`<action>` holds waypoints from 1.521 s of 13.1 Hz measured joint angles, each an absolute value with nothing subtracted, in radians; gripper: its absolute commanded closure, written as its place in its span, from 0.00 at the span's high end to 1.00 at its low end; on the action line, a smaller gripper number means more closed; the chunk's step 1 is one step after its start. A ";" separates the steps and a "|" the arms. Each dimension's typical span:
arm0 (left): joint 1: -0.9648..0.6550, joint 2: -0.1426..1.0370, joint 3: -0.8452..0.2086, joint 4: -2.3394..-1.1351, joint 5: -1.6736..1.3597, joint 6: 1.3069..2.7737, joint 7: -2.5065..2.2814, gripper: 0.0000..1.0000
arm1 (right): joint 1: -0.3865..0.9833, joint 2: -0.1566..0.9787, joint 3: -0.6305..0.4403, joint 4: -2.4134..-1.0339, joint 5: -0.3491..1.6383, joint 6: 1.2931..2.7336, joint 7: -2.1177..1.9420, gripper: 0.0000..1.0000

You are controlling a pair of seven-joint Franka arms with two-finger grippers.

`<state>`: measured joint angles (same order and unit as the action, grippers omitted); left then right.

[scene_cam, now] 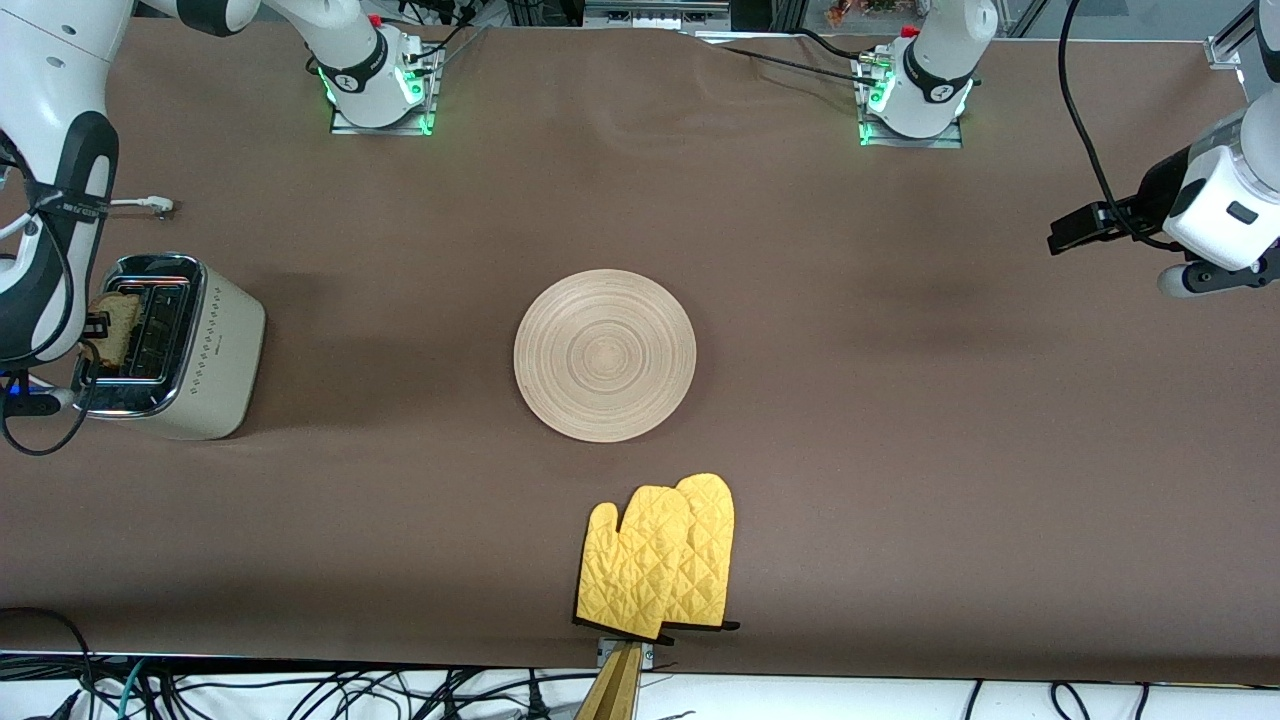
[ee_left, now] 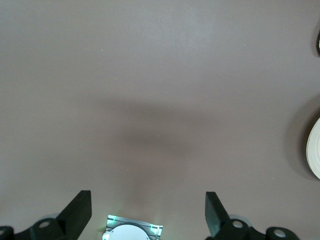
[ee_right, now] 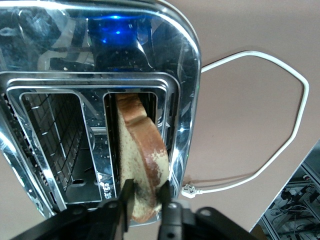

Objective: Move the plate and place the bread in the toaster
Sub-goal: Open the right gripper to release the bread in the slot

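The cream-white toaster (scene_cam: 215, 360) stands at the right arm's end of the table. My right gripper (scene_cam: 97, 335) is over its chrome top, shut on the bread (scene_cam: 115, 322). In the right wrist view the gripper (ee_right: 146, 202) pinches the slice (ee_right: 142, 150) at its upper edge. The slice stands tilted, its lower part down in the toaster's (ee_right: 185, 75) outer slot. The other slot is empty. The wooden plate (scene_cam: 605, 355) lies bare at mid table; its edge shows in the left wrist view (ee_left: 315, 150). My left gripper (scene_cam: 1075, 232) waits open and empty (ee_left: 147, 215), high over the left arm's end.
Two yellow oven mitts (scene_cam: 660, 565) lie near the table's front edge, nearer the camera than the plate. The toaster's white cord (ee_right: 280, 100) loops on the cloth beside it, its plug (scene_cam: 150, 207) loose. The left arm's base (ee_left: 132, 232) shows under the left gripper.
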<state>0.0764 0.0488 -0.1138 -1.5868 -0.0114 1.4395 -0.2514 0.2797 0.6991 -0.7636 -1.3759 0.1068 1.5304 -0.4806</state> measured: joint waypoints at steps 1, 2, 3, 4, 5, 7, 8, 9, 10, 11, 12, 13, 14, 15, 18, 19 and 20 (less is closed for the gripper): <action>0.076 0.049 -0.113 -1.587 -0.011 1.439 -0.251 1.00 | 0.280 0.701 -0.763 -1.376 0.111 1.532 -0.481 0.99; 0.076 0.049 -0.113 -1.587 -0.011 1.439 -0.251 1.00 | 0.280 0.703 -0.762 -1.376 0.114 1.535 -0.481 0.99; 0.076 0.049 -0.113 -1.587 -0.011 1.439 -0.251 1.00 | 0.280 0.704 -0.762 -1.375 0.114 1.542 -0.481 0.99; 0.076 0.049 -0.113 -1.587 -0.011 1.439 -0.251 1.00 | 0.280 0.704 -0.762 -1.370 0.114 1.547 -0.481 0.99; 0.076 0.049 -0.113 -1.587 -0.011 1.439 -0.251 1.00 | 0.281 0.704 -0.762 -1.359 0.114 1.550 -0.481 0.99; 0.076 0.049 -0.113 -1.587 -0.011 1.439 -0.251 1.00 | 0.282 0.703 -0.762 -1.320 0.115 1.551 -0.481 1.00; 0.076 0.049 -0.113 -1.587 -0.011 1.439 -0.251 1.00 | 0.284 0.701 -0.762 -1.297 0.116 1.550 -0.481 1.00; 0.076 0.049 -0.113 -1.587 -0.011 1.439 -0.251 1.00 | 0.286 0.697 -0.762 -1.274 0.125 1.548 -0.481 1.00; 0.076 0.049 -0.113 -1.587 -0.011 1.439 -0.251 1.00 | 0.289 0.689 -0.762 -1.256 0.143 1.546 -0.481 1.00; 0.076 0.049 -0.113 -1.587 -0.011 1.439 -0.251 1.00 | 0.292 0.679 -0.762 -1.243 0.166 1.543 -0.481 1.00; 0.076 0.049 -0.113 -1.587 -0.011 1.439 -0.251 1.00 | 0.296 0.665 -0.762 -1.237 0.189 1.540 -0.481 1.00; 0.076 0.049 -0.113 -1.587 -0.011 1.439 -0.251 1.00 | 0.302 0.649 -0.762 -1.234 0.212 1.533 -0.481 1.00; 0.077 0.049 -0.112 -1.587 -0.011 1.439 -0.251 1.00 | 0.311 0.633 -0.762 -1.233 0.229 1.516 -0.481 1.00; 0.077 0.049 -0.112 -1.587 -0.011 1.439 -0.251 1.00 | 0.326 0.621 -0.762 -1.231 0.237 1.502 -0.482 1.00; 0.077 0.049 -0.112 -1.587 -0.011 1.439 -0.251 1.00 | 0.398 0.597 -0.762 -1.216 0.240 1.495 -0.482 1.00; 0.077 0.049 -0.112 -1.587 -0.011 1.439 -0.251 1.00 | 0.418 0.593 -0.762 -1.210 0.240 1.491 -0.482 1.00; 0.077 0.049 -0.112 -1.587 -0.011 1.439 -0.251 1.00 | 0.437 0.589 -0.762 -1.205 0.240 1.488 -0.481 1.00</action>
<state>0.0767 0.0488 -0.1117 -1.5868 -0.0114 1.4395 -0.2514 0.4371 0.5894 -0.7623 -1.2048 0.2398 1.4882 -0.4814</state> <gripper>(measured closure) 0.000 0.000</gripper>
